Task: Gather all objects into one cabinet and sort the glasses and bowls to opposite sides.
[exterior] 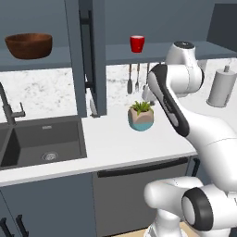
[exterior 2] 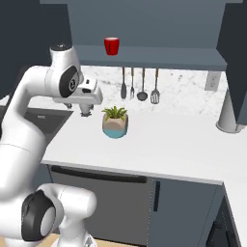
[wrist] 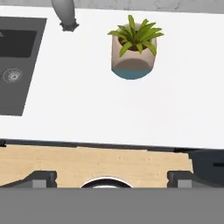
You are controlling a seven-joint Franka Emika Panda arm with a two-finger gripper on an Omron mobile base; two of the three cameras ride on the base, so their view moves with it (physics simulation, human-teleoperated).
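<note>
A bright red cup [exterior: 137,43] [exterior 2: 111,46], one of the glasses, stands on the lower shelf of an open slate blue wall cabinet [exterior 2: 154,57]. The wide dark brown wooden bowl [exterior: 28,45] rests on the shelf of the neighbouring open cabinet [exterior: 41,62] to the left, beyond an open door with a black bar handle [exterior: 85,28]. My gripper [exterior 2: 86,114] [wrist: 112,176] hangs over the front part of the white counter, pointing down, left of the potted plant. Its fingertips [wrist: 43,177] stand wide apart: it is open and holds nothing.
A potted plant in a teal and tan pot [exterior: 141,116] [exterior 2: 115,123] [wrist: 132,50] stands mid-counter. A dark sink [exterior: 42,141] with a faucet [exterior: 9,107] lies left, with a soap dispenser [wrist: 64,15] by it. Utensils [exterior 2: 140,84] hang on the back wall. A paper towel roll [exterior: 222,86] stands right.
</note>
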